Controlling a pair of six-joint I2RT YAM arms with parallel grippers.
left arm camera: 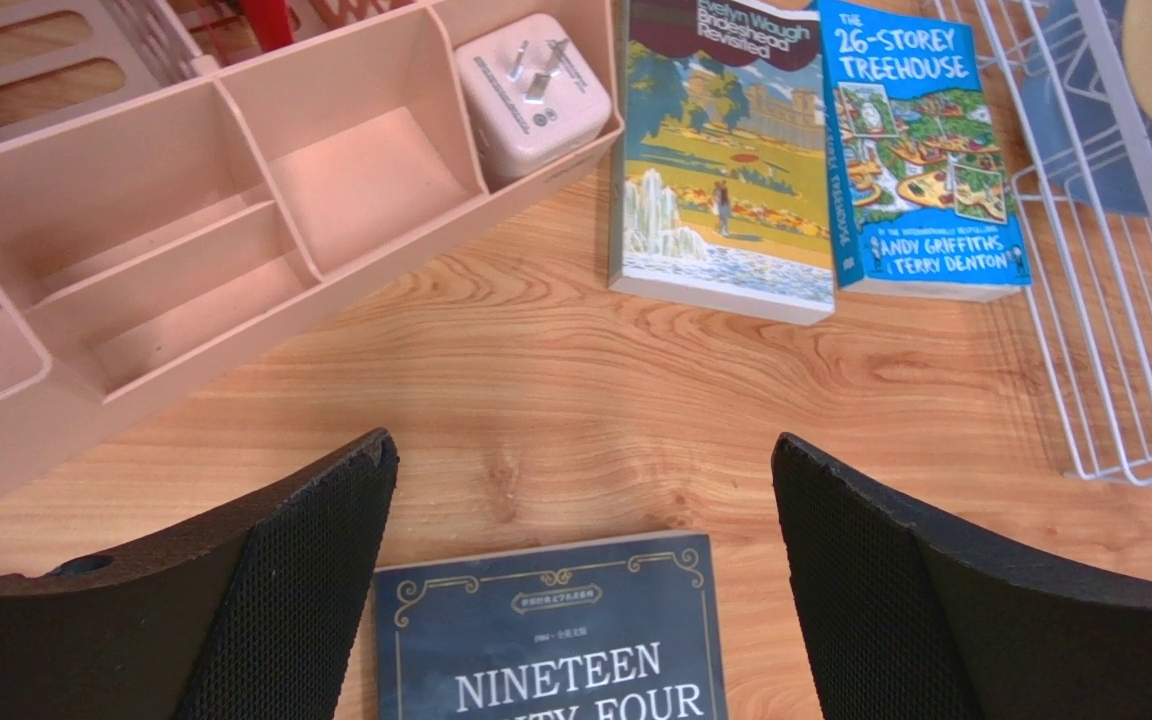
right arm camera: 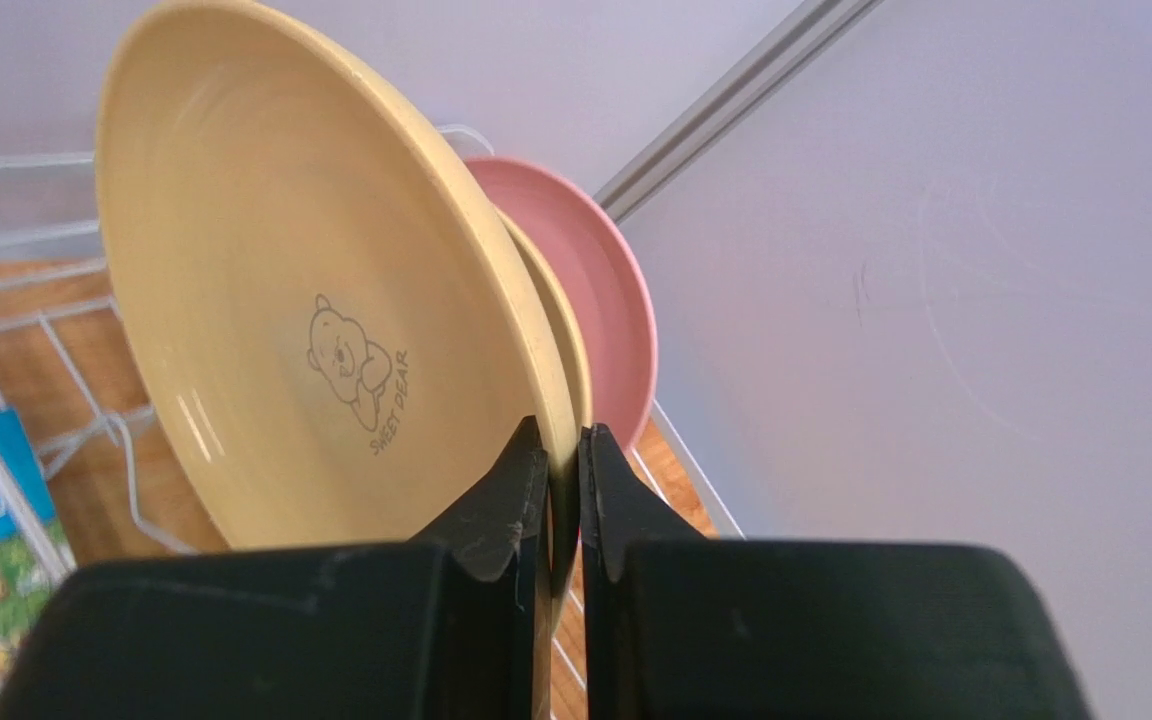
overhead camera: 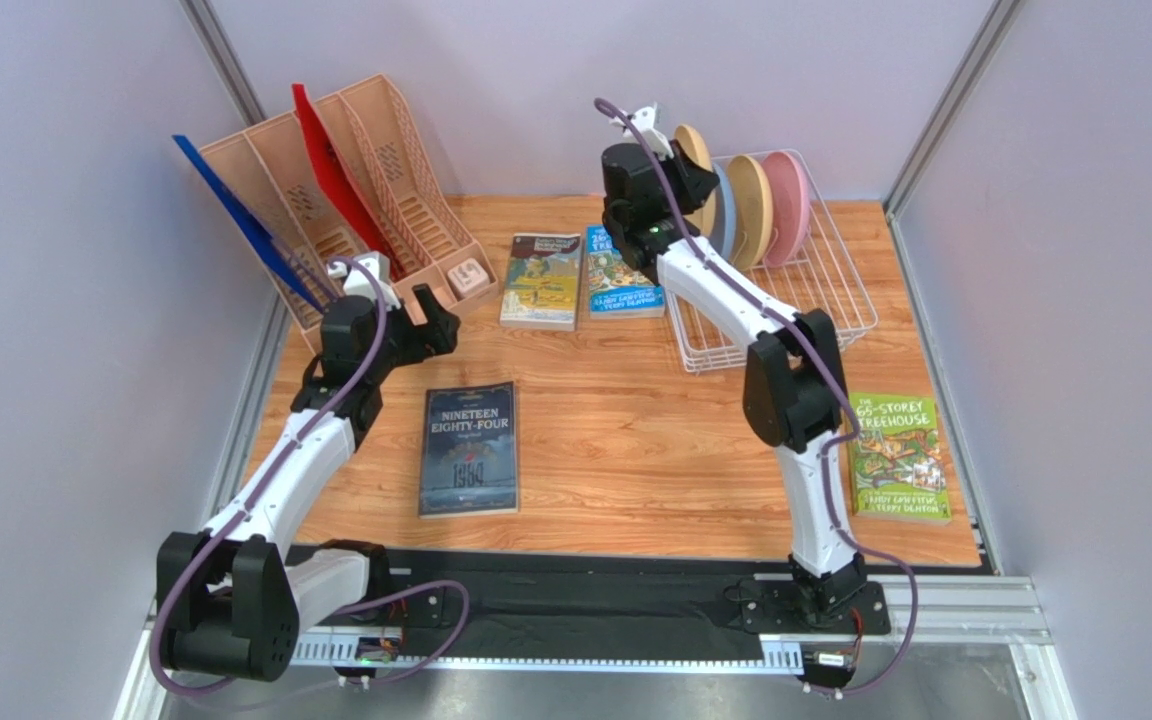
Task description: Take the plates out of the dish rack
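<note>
Plate (right arm camera: 312, 270) stands on edge at the rack (overhead camera: 823, 293), upper right. Right pincer (right arm camera: 564, 444) pinches its rim from this side, while left pincer (left arm camera: 582, 450) is spread and far off.

Pale yellow round matte plate (right arm camera: 237, 225): brown line-drawn bear at centre. Pink round plate (right arm camera: 605, 285). White wire dish rack (overhead camera: 850, 300). Orange-brown wood-grain tabletop (overhead camera: 612, 435). Peach plastic organiser (left arm camera: 162, 225). Black textured fingers (left arm camera: 297, 600).

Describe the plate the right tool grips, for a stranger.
Find the white wire dish rack at the table's far right. Among its upright plates, take the pale yellow plate at the left end, the only one the right tool pinches.
</note>
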